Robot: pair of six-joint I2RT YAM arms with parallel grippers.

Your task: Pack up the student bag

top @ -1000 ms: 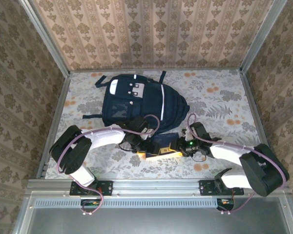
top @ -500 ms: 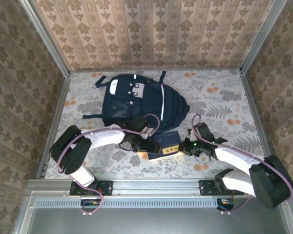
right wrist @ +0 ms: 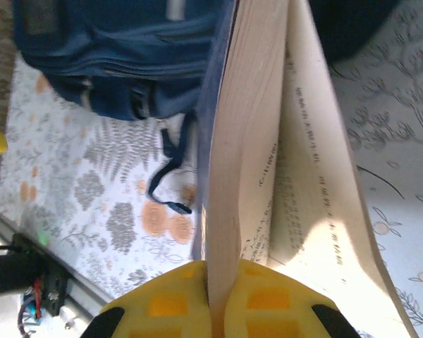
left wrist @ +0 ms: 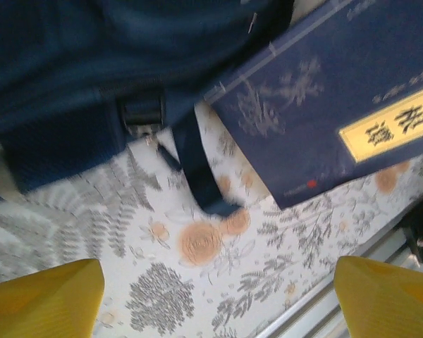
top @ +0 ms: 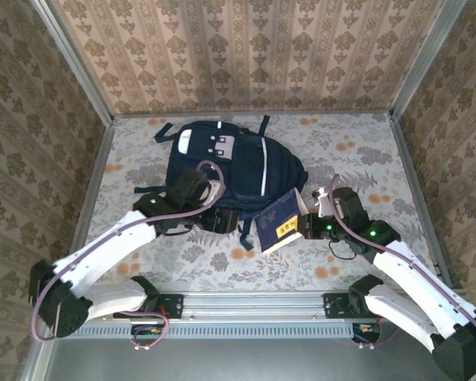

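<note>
Top external view, from the left: the left gripper (top: 222, 219) hangs over the near edge of the student bag (top: 230, 167), its jaws wide apart and empty. The bag lies flat at the far middle of the table (top: 365, 159). Just beside it on the right, the right gripper (top: 308, 228) is clamped on a tilted blue book (top: 279, 226).

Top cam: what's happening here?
The right gripper is shut on a dark blue book, holding it tilted with its pages fanning open, just beside the bag's near right corner. The left gripper hangs open by the bag's near edge, holding nothing. The bag lies flat on the table; the book is not in it yet.
</note>
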